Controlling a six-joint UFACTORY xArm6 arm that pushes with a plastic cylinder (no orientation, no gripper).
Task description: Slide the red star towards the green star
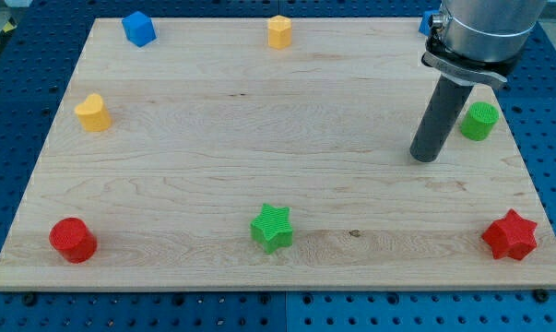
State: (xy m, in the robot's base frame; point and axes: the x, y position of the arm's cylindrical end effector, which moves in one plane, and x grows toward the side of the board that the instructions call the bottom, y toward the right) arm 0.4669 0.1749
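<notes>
The red star (510, 236) lies near the board's bottom right corner. The green star (272, 227) lies at the bottom middle of the board, well to the left of the red star. My tip (426, 158) rests on the board at the right, above and to the left of the red star, and far to the upper right of the green star. It touches no block.
A green cylinder (479, 121) sits just right of the rod. A red cylinder (73, 240) is at the bottom left, a yellow heart-like block (92, 112) at the left, a blue cube (139, 29) and a yellow block (278, 31) at the top. The wooden board (259, 129) has edges all around.
</notes>
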